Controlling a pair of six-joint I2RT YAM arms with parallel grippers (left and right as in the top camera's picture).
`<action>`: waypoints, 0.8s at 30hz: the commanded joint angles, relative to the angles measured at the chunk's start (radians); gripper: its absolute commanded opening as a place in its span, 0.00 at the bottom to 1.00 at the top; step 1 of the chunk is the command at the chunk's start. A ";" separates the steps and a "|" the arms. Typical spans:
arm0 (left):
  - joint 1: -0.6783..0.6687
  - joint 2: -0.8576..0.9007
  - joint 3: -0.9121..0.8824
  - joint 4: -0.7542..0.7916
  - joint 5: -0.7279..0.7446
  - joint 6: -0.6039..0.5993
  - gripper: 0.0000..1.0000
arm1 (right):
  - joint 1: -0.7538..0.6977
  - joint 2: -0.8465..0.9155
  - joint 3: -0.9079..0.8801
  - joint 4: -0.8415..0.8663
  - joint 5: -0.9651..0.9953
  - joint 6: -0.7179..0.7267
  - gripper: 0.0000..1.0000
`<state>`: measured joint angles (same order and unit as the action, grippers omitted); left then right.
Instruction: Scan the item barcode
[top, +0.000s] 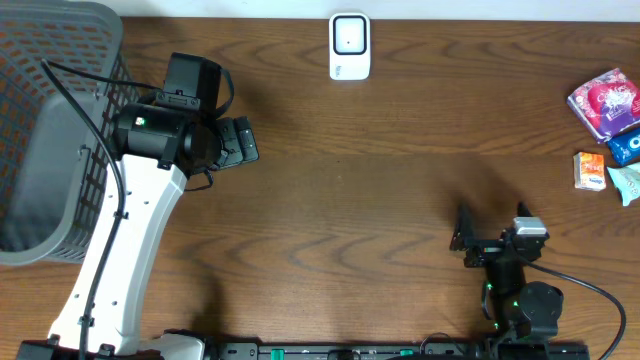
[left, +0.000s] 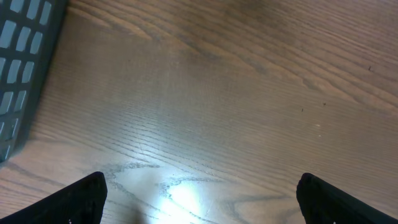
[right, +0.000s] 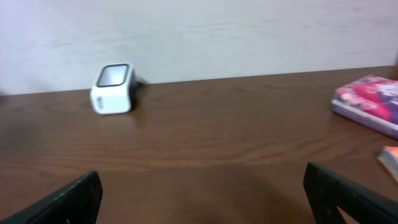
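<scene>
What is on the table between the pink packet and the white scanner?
Nothing visible. Only bare table lies between the pink packet at the right edge and the white scanner; the orange box sits off that line.

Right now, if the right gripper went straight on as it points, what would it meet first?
Likely nothing on the table: the right gripper faces bare wood between the scanner, off left, and the pink packet, off right. Beyond stands the wall.
</scene>
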<state>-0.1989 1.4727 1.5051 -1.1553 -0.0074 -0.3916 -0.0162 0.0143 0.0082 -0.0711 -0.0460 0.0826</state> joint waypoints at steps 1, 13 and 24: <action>0.004 -0.003 0.008 -0.004 -0.020 0.006 0.98 | -0.015 -0.010 -0.003 -0.008 0.020 -0.049 0.99; 0.004 -0.003 0.008 -0.004 -0.020 0.006 0.98 | -0.008 -0.010 -0.003 -0.008 0.014 -0.092 0.99; 0.004 -0.003 0.008 -0.004 -0.020 0.006 0.98 | -0.008 -0.010 -0.003 -0.009 0.011 -0.122 0.99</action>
<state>-0.1989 1.4723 1.5051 -1.1553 -0.0074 -0.3916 -0.0250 0.0143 0.0082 -0.0727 -0.0402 -0.0322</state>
